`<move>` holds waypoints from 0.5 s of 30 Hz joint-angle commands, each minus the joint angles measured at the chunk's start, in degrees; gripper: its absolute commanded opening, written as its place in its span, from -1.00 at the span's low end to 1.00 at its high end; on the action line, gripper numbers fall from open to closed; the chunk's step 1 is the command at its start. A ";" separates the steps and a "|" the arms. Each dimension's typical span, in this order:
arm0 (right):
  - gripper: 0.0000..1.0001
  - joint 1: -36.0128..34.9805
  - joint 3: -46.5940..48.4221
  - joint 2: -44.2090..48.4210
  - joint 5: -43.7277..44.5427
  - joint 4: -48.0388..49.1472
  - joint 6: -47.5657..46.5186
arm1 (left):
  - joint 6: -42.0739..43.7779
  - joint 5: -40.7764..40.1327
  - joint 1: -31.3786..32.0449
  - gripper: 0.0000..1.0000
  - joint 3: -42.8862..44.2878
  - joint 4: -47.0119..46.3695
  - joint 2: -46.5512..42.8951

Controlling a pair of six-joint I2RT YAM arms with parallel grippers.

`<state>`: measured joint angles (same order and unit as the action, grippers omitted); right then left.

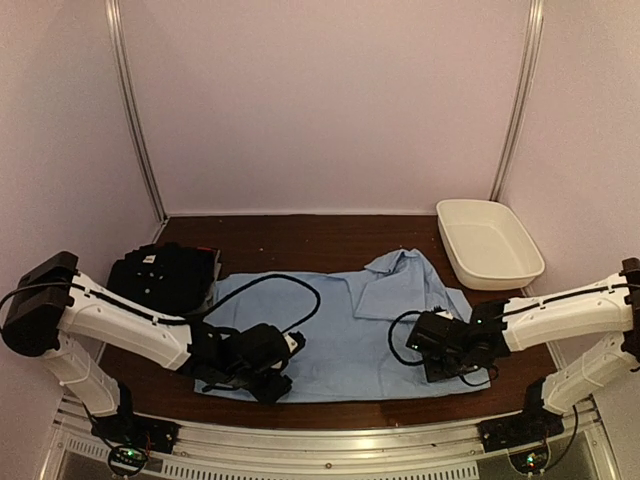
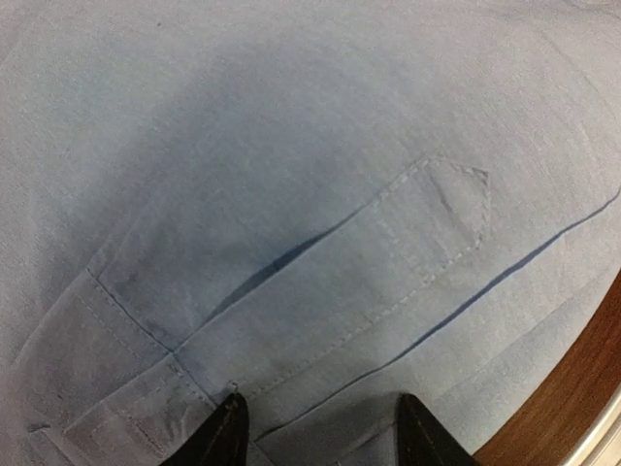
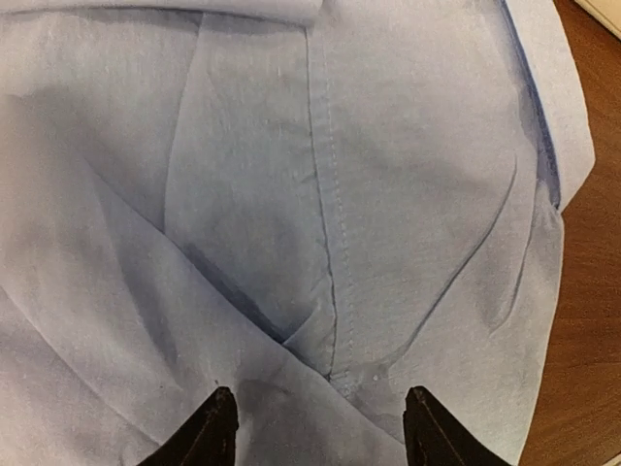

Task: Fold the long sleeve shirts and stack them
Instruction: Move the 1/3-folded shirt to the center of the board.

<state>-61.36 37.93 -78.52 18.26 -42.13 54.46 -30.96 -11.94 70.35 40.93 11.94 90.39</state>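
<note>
White, black-jointed left arm (image 1: 120, 322) and right arm (image 1: 570, 308), black cables (image 1: 285, 276), black left pincer (image 2: 325, 434), right pincer (image 3: 321, 429)

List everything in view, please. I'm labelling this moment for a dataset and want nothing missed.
light blue shirt: one, light blue, spread across the middle of the table, collar toward the right
black shirt: one, black, folded at the table's left rear
tub: one, white, empty, at the table's right rear
table: one, dark brown wood, under everything
left arm: one, white with black joints, reaching in from the near left
right arm: one, white with black joints, reaching in from the near right
left gripper: one, black fingers, open, over the blue shirt's near left part
right gripper: one, black fingers, open, over the blue shirt's near right part
</note>
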 commanded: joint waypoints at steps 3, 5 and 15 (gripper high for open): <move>0.23 0.55 7.79 7.19 5.19 -3.60 -2.61 | 2.74 -4.58 -0.04 0.30 5.67 9.07 -1.23; 0.25 2.46 10.19 8.31 7.16 -3.59 -4.90 | 4.14 -5.75 -0.04 0.40 7.94 9.02 -1.35; 0.32 21.76 15.71 6.71 -0.66 16.57 -25.81 | 7.75 -5.96 -2.71 0.77 15.71 4.46 -3.60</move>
<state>-44.49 51.16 -69.43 21.74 -35.64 38.63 -25.32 -17.26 69.60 53.15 19.40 88.68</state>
